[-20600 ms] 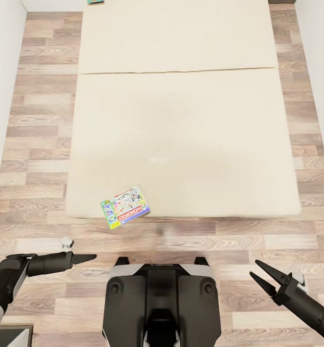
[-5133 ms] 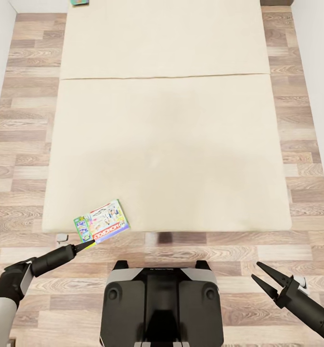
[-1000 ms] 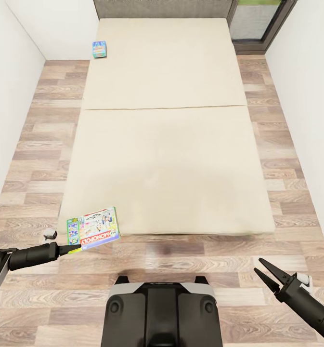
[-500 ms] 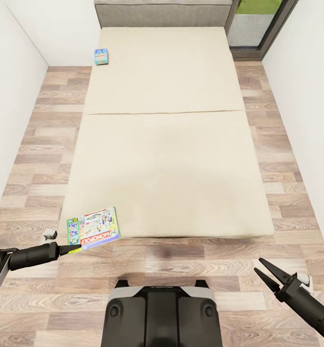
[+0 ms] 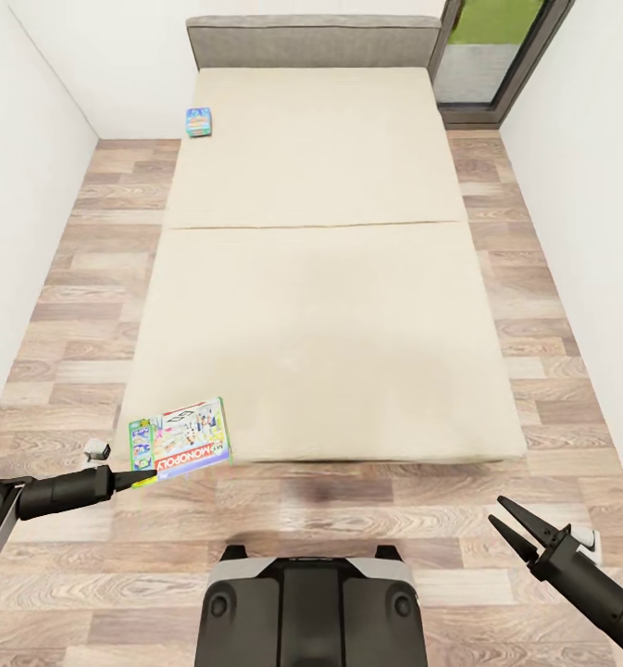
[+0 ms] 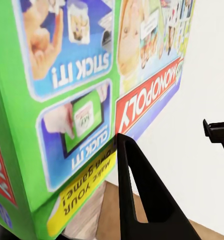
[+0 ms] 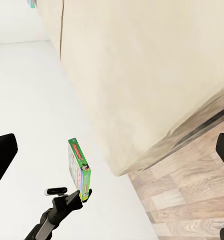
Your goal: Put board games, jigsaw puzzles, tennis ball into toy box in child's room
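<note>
Left pincer (image 5: 143,479) grips Monopoly box (image 5: 180,438); head view adds blue box (image 5: 198,121).

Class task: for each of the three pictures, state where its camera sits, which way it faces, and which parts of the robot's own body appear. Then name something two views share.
Head view: high on the robot, facing down over the low beige bed; shows left gripper, right gripper.
Left wrist view: behind the fingers, facing the white-green Monopoly box.
Right wrist view: low, facing sideways at the box and bed edge.
Shared: the Monopoly box.
</note>
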You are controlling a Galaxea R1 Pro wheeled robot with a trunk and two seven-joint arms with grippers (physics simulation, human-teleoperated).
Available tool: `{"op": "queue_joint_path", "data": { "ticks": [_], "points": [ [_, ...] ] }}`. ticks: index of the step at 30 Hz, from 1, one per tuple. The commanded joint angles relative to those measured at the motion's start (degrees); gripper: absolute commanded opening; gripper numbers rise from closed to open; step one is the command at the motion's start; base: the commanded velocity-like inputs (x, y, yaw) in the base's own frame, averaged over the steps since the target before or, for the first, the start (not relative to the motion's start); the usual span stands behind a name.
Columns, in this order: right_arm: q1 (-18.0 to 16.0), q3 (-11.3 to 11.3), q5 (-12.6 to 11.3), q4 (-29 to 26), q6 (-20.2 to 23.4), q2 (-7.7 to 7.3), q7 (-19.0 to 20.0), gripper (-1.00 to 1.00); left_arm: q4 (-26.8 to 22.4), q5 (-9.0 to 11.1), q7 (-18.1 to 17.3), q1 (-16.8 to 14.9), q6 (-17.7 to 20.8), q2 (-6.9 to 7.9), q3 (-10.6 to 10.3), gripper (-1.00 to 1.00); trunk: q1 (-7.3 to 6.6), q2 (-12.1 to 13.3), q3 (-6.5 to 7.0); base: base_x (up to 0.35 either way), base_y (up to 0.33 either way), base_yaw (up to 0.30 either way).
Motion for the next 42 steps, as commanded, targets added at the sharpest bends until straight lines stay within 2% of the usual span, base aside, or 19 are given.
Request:
{"op": "queue_joint_path", "data": {
  "ticks": [1, 42],
  "points": [
    [0.01, -0.03, -0.24, -0.03, 0.34, -0.01, -0.05, 1.00, -0.01, -0.29, -0.44, -0.02, 0.47, 0.00, 0.10, -1.00, 0.04, -0.08, 0.04, 0.000, 0.000, 0.000],
    [0.01, -0.20, -0.24, -0.11, 0.34, -0.01, 0.03, 1.00, -0.01, -0.27, -0.44, -0.02, 0.47, -0.22, 0.11, -1.00, 0.04, -0.08, 3.96, 0.000, 0.000, 0.000]
  ]
}}
